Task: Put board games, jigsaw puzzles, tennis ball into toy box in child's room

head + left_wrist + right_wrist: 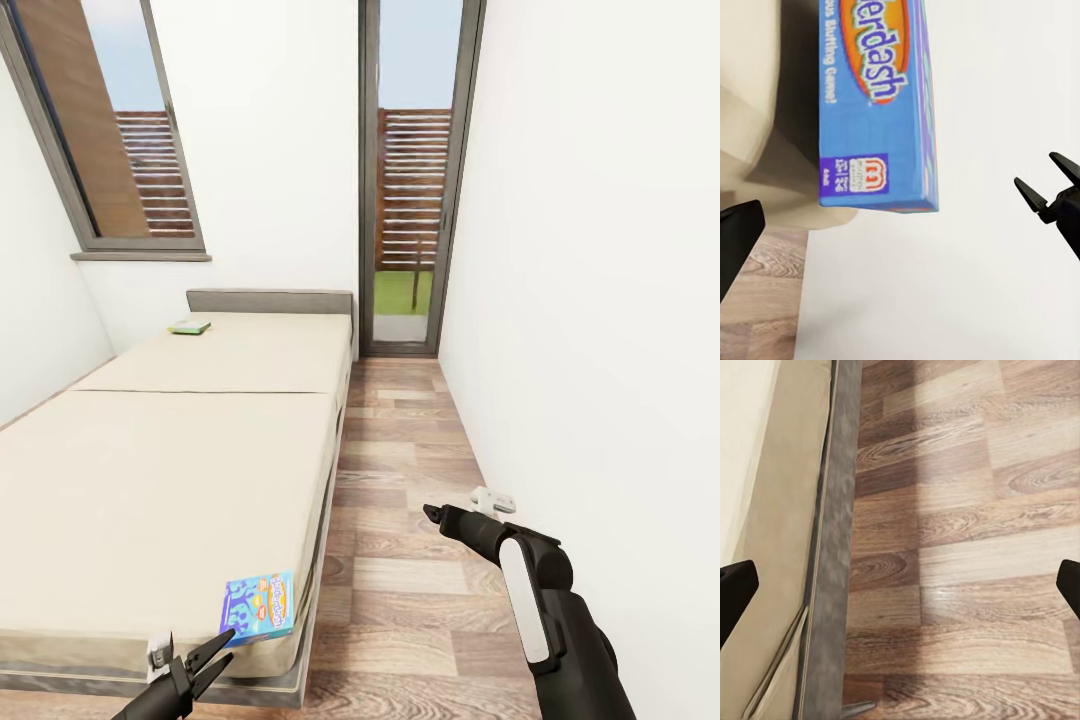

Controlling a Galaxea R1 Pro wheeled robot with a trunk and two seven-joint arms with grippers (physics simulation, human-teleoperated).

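Item: blue board game [259, 607], tilted up at the bed's [180, 450] near corner, overhanging its edge. Our left gripper [210, 655] gapes just below, gripping nothing; right gripper [432, 516] open over floor. Risk: a nudge tips the box off.

open wood-plank floor [400, 470] between the bed [180, 470] and the right-hand white wall [600, 300], narrow but unblocked up to the glass door. broad bare mattress top, interrupted only by the blue board game [259, 607] overhanging the near corner and a small green box [189, 326] far off by the headboard [270, 301]. left gripper [212, 655] spread apart just beside the blue box's lower edge. right gripper [432, 516] over bare floor, near the wall, well apart from the bed frame.
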